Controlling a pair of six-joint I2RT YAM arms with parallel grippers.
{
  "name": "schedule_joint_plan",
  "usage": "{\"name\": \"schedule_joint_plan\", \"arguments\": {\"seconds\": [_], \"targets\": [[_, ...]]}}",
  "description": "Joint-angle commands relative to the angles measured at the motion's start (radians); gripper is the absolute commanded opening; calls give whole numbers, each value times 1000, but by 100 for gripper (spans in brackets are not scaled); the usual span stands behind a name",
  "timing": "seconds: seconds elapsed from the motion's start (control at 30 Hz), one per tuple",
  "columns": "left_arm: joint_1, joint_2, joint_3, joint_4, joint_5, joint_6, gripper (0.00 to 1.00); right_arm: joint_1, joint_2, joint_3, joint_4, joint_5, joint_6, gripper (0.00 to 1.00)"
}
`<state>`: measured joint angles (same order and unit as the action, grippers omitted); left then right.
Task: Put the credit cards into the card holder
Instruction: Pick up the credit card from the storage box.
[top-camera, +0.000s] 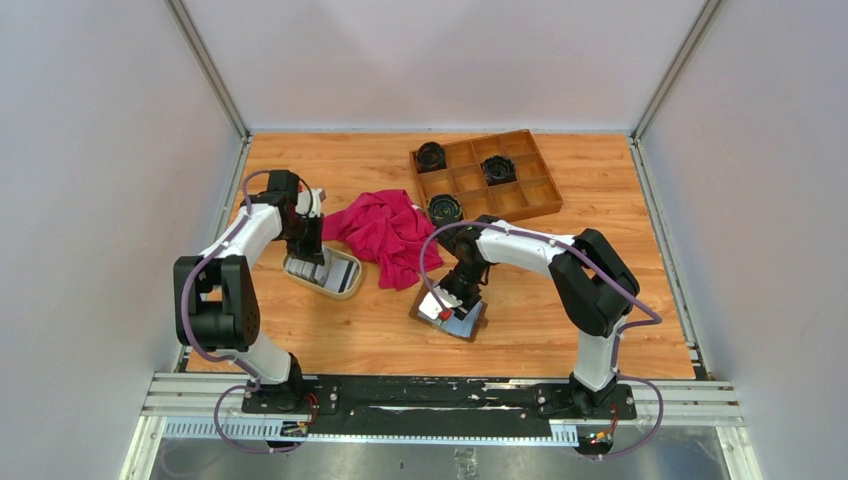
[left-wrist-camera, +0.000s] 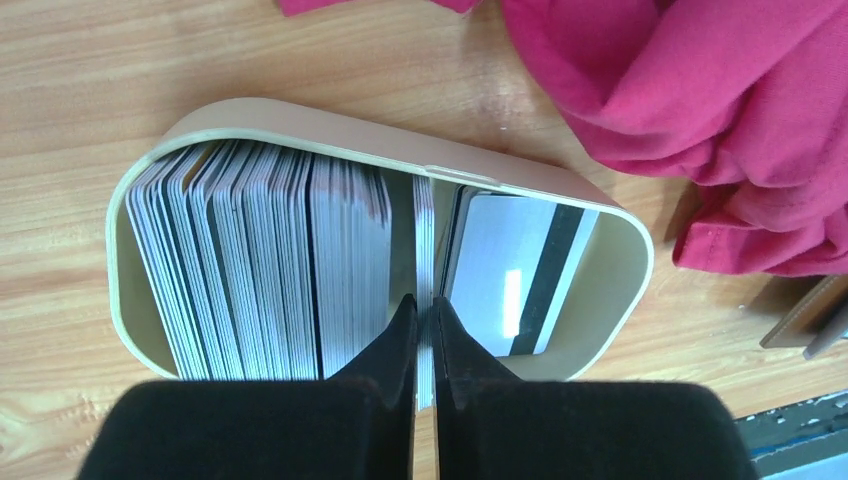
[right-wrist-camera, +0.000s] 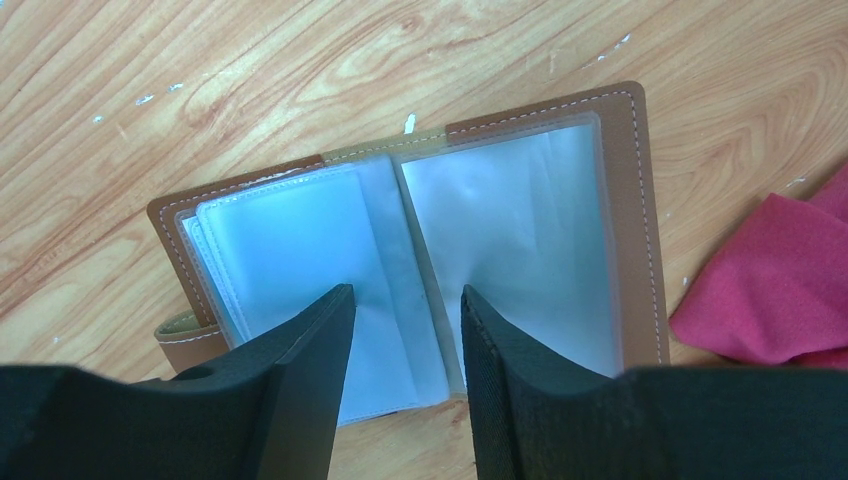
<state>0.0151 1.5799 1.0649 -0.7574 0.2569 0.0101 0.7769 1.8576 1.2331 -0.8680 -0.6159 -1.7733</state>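
The credit cards (left-wrist-camera: 250, 260) stand on edge, packed in a cream oval dish (left-wrist-camera: 300, 115) at the left of the table. My left gripper (left-wrist-camera: 425, 302) reaches into the dish (top-camera: 345, 283) and is shut on the edges of a few thin white cards (left-wrist-camera: 424, 225), apart from the main stack. Another card (left-wrist-camera: 500, 275) with a dark stripe leans at the dish's right end. The card holder (right-wrist-camera: 635, 200) lies open on the wood, brown leather with clear sleeves and a snap tab (right-wrist-camera: 185, 338). My right gripper (right-wrist-camera: 407, 292) stands open over its middle fold, with nothing between the fingers. From above, that gripper (top-camera: 452, 300) is over the holder (top-camera: 470, 325).
A crumpled pink cloth (top-camera: 385, 232) lies between the dish and the holder, close to both. A brown wooden compartment tray (top-camera: 540, 195) with black round parts (top-camera: 497, 168) sits at the back right. Walls enclose the table on three sides.
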Motion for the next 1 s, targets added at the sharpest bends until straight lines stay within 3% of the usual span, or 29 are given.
{"name": "schedule_joint_plan", "arguments": {"seconds": [0.0,0.2,0.6,0.7,0.83,0.97], "targets": [[16,3,-12,-16,-20,1,0,25,36,1,-43,10,-6,47],[60,-34,-19,-12,14,-6,1,25,38,2,-46,6,-8,47],[62,81,3,-13,96,6,32,25,36,3,-48,6,-9,46],[62,92,11,-13,97,9,26,25,37,2,-49,7,-9,46],[68,72,13,-13,106,5,1,25,35,3,-49,7,-9,46],[89,23,6,-11,138,-5,0,25,34,3,-49,6,-9,46]]}}
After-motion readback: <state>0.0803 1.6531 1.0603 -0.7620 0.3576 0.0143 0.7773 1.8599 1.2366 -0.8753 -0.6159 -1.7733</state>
